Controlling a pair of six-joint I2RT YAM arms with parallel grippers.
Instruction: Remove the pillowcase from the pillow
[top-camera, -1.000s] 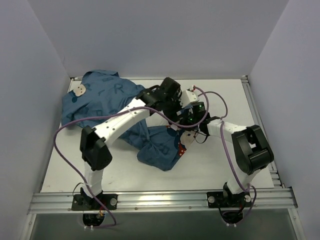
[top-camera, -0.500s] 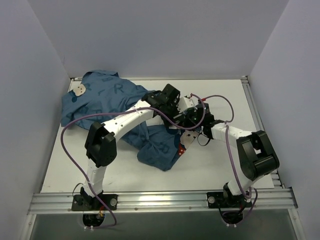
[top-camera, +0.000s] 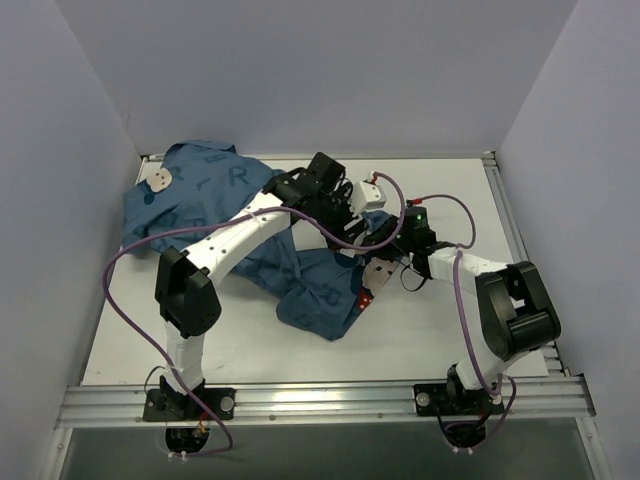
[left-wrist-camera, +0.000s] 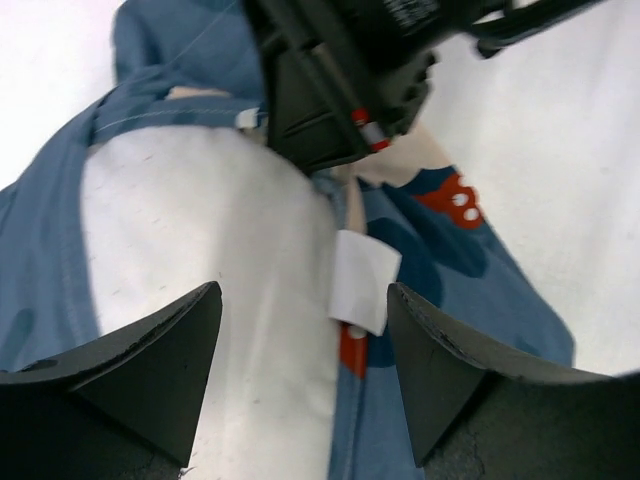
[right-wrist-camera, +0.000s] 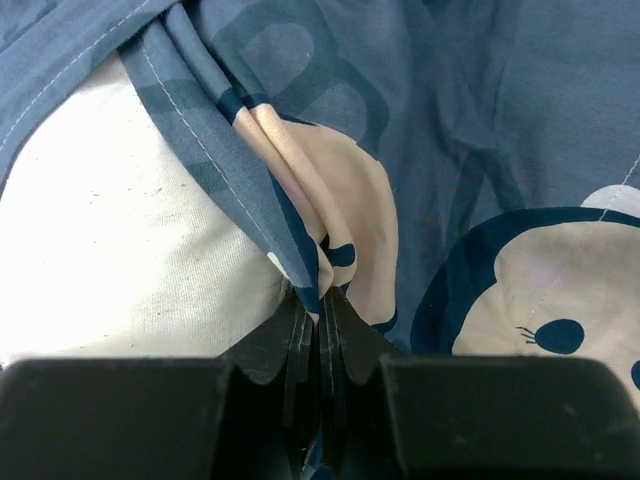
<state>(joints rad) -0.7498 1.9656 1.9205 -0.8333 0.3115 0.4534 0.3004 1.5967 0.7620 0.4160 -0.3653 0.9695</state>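
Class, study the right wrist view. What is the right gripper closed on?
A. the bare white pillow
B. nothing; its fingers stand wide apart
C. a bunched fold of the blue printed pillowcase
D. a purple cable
C: the right gripper has its fingers pressed together on a gathered fold of the pillowcase, while the white pillow lies bare beside that fold.

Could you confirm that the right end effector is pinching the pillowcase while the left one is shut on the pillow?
Not quite: the left wrist view shows the left end effector open over the pillow, gripping nothing. The right end effector does pinch the pillowcase.
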